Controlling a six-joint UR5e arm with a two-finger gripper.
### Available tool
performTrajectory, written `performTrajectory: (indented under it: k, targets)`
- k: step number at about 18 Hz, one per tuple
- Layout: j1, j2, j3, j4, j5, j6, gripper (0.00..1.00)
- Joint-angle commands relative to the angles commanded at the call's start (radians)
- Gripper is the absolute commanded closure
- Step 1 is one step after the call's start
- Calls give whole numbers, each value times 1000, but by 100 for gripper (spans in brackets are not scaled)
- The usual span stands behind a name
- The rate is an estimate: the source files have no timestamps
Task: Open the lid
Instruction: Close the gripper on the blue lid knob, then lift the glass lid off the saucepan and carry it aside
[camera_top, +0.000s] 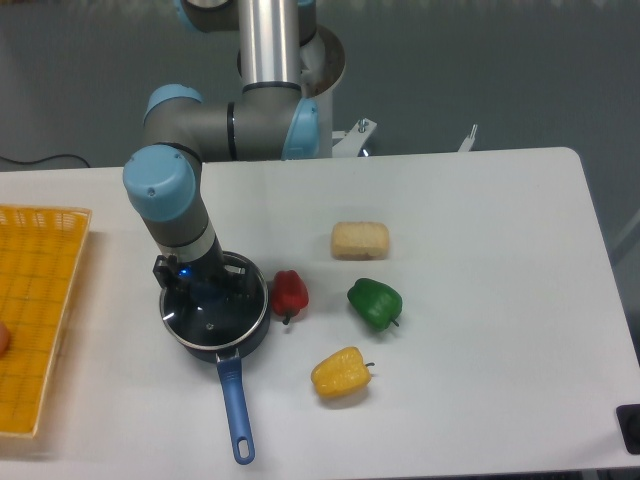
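The lid (216, 318) sat flat on the saucepan (222, 345) at the bench's (480, 300) left side. The pincer (200, 288) was down right over its middle, hiding the knob; I couldn't tell its opening. A red pepper (290, 293) lay just beside the pan.

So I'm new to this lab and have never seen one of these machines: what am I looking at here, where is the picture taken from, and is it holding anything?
This is one picture from a fixed camera looking down at a white table. The grey and blue jointed thing is a robot arm. Its gripper is lowered over the glass lid that sits on a dark saucepan with a blue handle. The wrist hides the fingers, so I cannot tell whether it grips the lid. Nearby lie a red pepper, a green pepper, a yellow pepper and a pale bread-like block. A yellow basket stands at the picture's left edge.
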Motion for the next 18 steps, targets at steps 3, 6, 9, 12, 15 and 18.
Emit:
performTrajectory:
  k: [3,6,9,12,15,18]
  targets:
    - [5,2,2,0,0,5,44]
    - [11,3,20,-5,11,11,44]
    - [23,9,20,-9,28,15,44]
    - [49,24,20,-58,28,67,44]
    - [93,57,20,-110,28,123,44]
    - [129,83,20,-149,26,166,44]
